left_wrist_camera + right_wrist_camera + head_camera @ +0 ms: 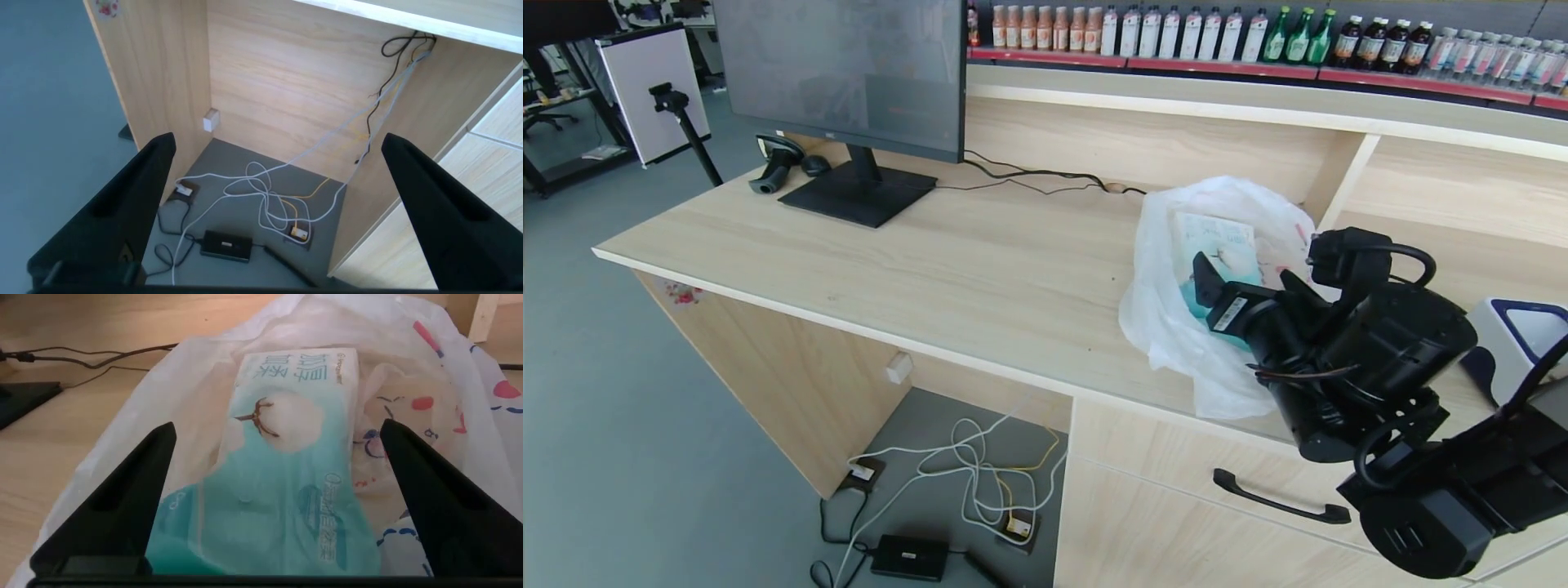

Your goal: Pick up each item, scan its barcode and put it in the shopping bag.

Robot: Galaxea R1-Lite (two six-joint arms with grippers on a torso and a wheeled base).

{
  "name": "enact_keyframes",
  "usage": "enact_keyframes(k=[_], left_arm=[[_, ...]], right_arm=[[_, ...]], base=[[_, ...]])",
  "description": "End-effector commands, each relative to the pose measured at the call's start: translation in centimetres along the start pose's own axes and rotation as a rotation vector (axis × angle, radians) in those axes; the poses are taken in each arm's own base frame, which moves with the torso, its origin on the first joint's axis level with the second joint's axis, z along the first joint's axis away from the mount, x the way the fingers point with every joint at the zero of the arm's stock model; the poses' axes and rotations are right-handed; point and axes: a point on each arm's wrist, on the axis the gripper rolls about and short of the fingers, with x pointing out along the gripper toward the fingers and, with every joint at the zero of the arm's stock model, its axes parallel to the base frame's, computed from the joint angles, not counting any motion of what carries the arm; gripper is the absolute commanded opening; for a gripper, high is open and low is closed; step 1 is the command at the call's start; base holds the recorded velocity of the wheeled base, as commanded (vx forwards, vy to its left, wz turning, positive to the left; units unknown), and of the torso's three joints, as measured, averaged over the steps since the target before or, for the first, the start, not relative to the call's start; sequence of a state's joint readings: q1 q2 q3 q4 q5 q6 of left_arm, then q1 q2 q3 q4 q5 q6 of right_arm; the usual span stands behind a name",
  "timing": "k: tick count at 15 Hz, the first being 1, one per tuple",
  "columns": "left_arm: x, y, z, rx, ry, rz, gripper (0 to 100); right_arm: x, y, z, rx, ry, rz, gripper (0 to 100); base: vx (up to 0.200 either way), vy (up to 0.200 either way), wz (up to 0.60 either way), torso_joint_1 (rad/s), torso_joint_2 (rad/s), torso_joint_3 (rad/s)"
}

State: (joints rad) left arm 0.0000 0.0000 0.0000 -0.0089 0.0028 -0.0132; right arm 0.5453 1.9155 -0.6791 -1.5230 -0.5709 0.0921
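A white plastic shopping bag (1176,327) lies open on the wooden counter (980,269). Inside it rests a teal and white tissue pack (1217,241), also in the right wrist view (286,465). My right gripper (278,514) hovers just over the bag's mouth, open, its dark fingers (114,506) spread on either side of the pack without touching it. My left gripper (278,220) hangs open below the counter edge, facing the floor cables, holding nothing. A handheld barcode scanner (774,163) sits at the far left of the counter.
A monitor (849,73) on a black stand occupies the counter's back left. A white and blue device (1523,335) stands to the right of the bag. Cables and power bricks (964,490) lie on the floor under the counter. Bottles (1258,33) line the rear shelf.
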Motion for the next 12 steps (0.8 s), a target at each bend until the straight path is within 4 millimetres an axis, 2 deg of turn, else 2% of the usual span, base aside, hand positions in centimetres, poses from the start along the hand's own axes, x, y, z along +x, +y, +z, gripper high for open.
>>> enact_keyframes(k=[1, 7, 8, 12], left_arm=[[0.0, 0.0, 0.0, -0.001, 0.0, 0.0, 100], [0.0, 0.0, 0.0, -0.001, 0.0, 0.0, 100], [0.0, 0.0, 0.0, -0.001, 0.0, 0.0, 100], [0.0, 0.0, 0.0, -0.001, 0.0, 0.0, 100]], right_arm=[[-0.1, 0.0, 0.9, 0.014, -0.022, 0.002, 100], [-0.4, 0.3, 2.8, 0.037, -0.095, 0.076, 100], [-0.6, -0.3, 3.3, 0.013, -0.1, 0.121, 100], [-0.7, -1.0, 4.1, 0.015, -0.118, 0.11, 100]], base=[[0.0, 0.0, 0.0, 0.0, 0.0, 0.0], [0.0, 0.0, 0.0, 0.0, 0.0, 0.0], [0.0, 0.0, 0.0, 0.0, 0.0, 0.0], [0.0, 0.0, 0.0, 0.0, 0.0, 0.0]])
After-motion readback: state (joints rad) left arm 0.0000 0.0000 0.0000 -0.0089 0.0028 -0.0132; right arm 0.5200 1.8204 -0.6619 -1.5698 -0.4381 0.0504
